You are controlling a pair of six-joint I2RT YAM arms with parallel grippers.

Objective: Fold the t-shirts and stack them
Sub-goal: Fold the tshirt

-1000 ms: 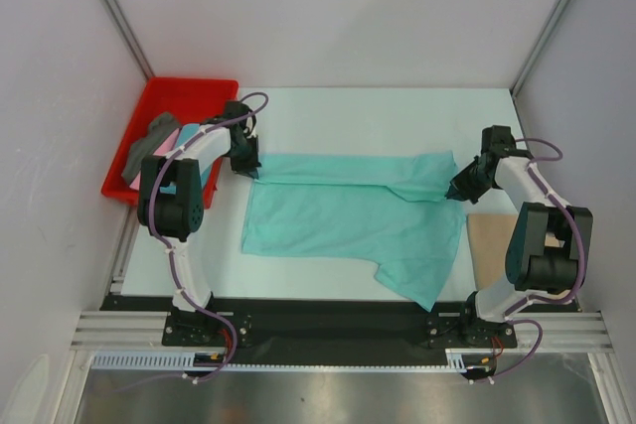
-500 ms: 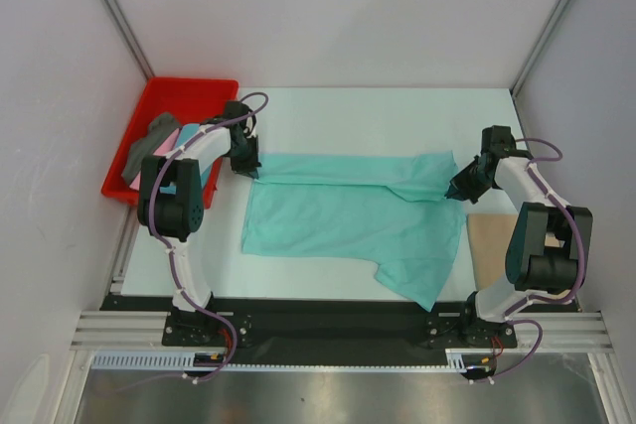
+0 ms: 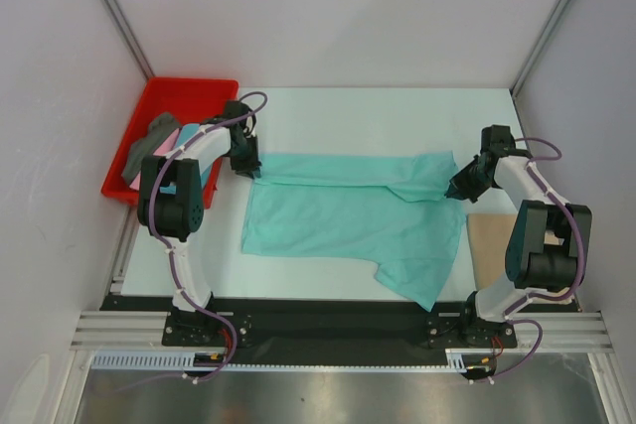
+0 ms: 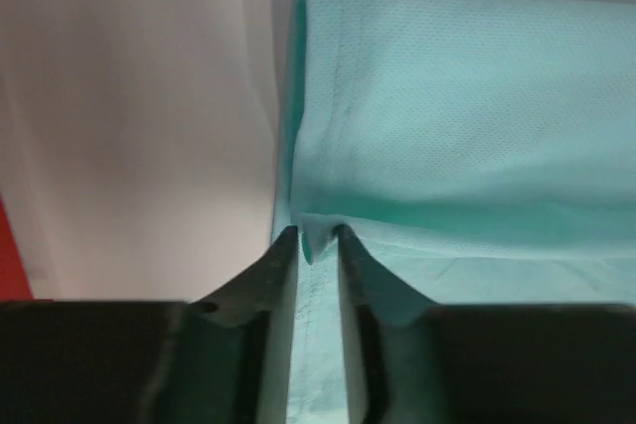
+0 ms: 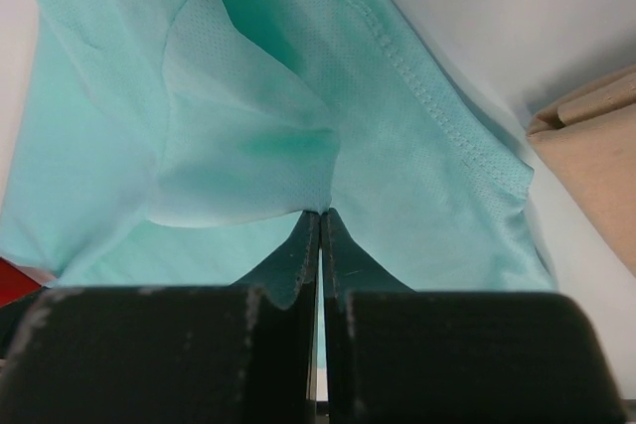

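A mint green t-shirt (image 3: 348, 215) lies spread across the middle of the table, its far part folded toward me into a band. My left gripper (image 3: 248, 168) is opening on the shirt's far left corner (image 4: 316, 235), a small fold of cloth between the tips. My right gripper (image 3: 457, 191) is shut on the far right corner (image 5: 248, 161), the cloth bunched at its tips. A tan shirt (image 3: 491, 245) lies folded at the right edge, also in the right wrist view (image 5: 596, 136). Pink, dark grey and turquoise shirts (image 3: 159, 151) lie in the red tray (image 3: 184, 96).
The red tray stands at the far left corner, just behind my left arm. A sleeve of the mint shirt (image 3: 422, 280) trails toward the near edge. White walls close in the table on three sides.
Hardly anything has moved. My right gripper has edged slightly with the shirt's corner; the left arm holds still.
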